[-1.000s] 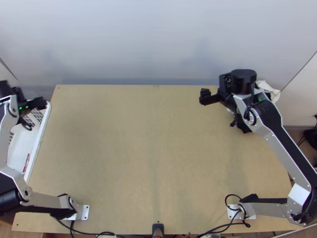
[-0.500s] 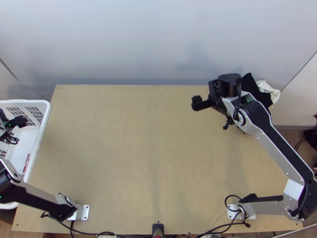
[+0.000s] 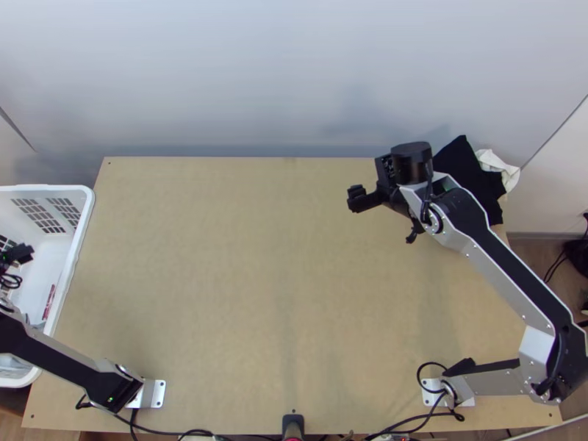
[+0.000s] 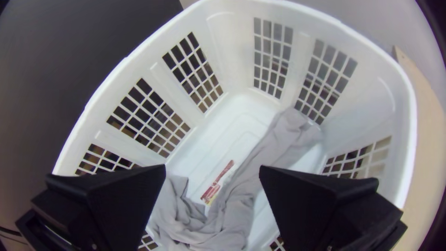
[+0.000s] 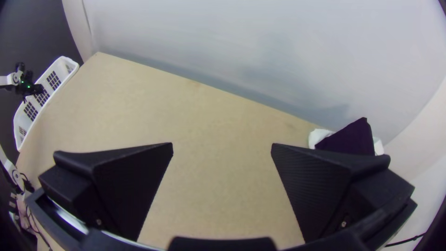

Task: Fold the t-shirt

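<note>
My left gripper (image 3: 20, 254) is over the white basket at the table's left. In the left wrist view the left gripper (image 4: 212, 173) stands open above a grey cloth (image 4: 274, 148), which lies bunched in a long strip on the basket floor. My right gripper (image 3: 384, 216), above the table's back right part, is open too. Between the fingers of the right gripper (image 5: 222, 149) in the right wrist view there is only bare table behind. A black cloth (image 3: 470, 173) lies stacked at the back right corner, partly covered by the right arm, against a white cloth (image 3: 501, 166).
The basket (image 3: 78, 235) stands along the table's left edge, a red-printed label (image 4: 216, 186) on its floor. A wall (image 3: 294, 81) rises behind the wooden table (image 3: 279, 279). Cables (image 3: 184, 432) run along the near edge.
My left gripper has moved from the basket's back end toward its nearer part, farther left. The right gripper has shifted left and slightly nearer, uncovering more of the black cloth.
</note>
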Tool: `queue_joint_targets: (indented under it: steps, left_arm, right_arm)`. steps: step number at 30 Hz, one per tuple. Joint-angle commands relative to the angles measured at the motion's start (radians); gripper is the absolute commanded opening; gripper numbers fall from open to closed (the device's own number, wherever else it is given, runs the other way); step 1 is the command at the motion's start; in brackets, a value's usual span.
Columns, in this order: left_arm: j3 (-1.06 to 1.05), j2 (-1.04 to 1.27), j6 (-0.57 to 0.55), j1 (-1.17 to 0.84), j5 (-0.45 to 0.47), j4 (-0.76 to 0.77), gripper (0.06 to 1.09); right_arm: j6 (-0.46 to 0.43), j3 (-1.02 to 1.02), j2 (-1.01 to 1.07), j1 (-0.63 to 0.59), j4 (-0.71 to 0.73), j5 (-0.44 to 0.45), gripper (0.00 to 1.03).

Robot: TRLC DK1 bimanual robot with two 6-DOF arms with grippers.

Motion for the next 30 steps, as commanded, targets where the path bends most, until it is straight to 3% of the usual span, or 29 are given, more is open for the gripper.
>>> queue_joint_targets:
  steps: [1, 5, 11, 30]
  left_arm:
    - [0.019, 0.179, 0.071, 0.054, -0.029, 0.071, 1.04]
    - [0.022, 0.298, 0.12, 0.054, -0.079, 0.165, 1.04]
    - [0.077, 0.423, 0.12, 0.052, -0.098, 0.162, 1.04]
    - [0.211, 0.596, 0.071, 0.034, -0.084, -0.004, 1.04]
  right_arm:
    - [-0.005, -0.005, 0.016, 0.008, -0.003, -0.001, 0.98]
    - [0.001, -0.007, 0.022, 0.008, 0.015, 0.001, 0.98]
    - [0.0, -0.001, 0.025, 0.011, 0.015, 0.006, 0.98]
    - [-0.032, 0.044, 0.084, 0.049, 0.015, 0.045, 0.98]
